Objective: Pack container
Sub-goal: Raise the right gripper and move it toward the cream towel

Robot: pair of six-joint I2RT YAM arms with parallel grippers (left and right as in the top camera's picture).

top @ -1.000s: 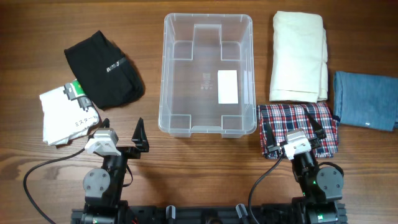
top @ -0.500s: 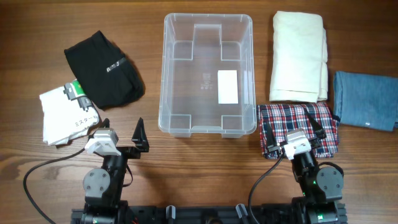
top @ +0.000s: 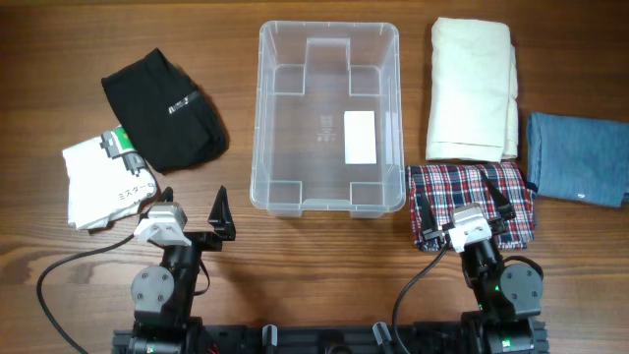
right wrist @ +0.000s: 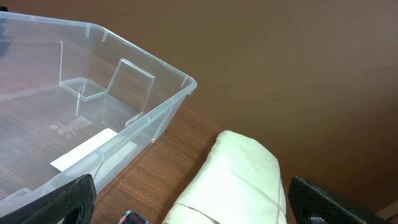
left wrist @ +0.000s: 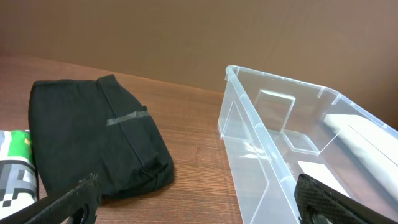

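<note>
A white folded cloth [top: 98,187] with black print and a green-and-black tag lies ahead and to the left of the left gripper [top: 193,205], its near corner close to the left finger. Further ahead on that same side sits a black folded garment [top: 162,106] with a small grey label, meeting the white cloth's far corner. The left gripper is released, its two fingers spread wide with nothing between them, above the bare wooden table [top: 59,59].

The container [top: 329,28], a clear plastic bin, stands upright ahead of and between the two grippers: ahead-right of the left one, ahead-left of the right one. A white label shows on its base.

The right gripper [top: 470,205] is likewise spread wide and grips nothing. It sits over a red, white and navy plaid cloth [top: 432,192] that lies just beside the container's near right corner; the fingers do not touch the cloth. Straight ahead of this gripper, beyond the plaid, a cream folded towel [top: 472,88] lies beside the container's right wall. Ahead and to the right lies a blue folded cloth [top: 580,157].
</note>
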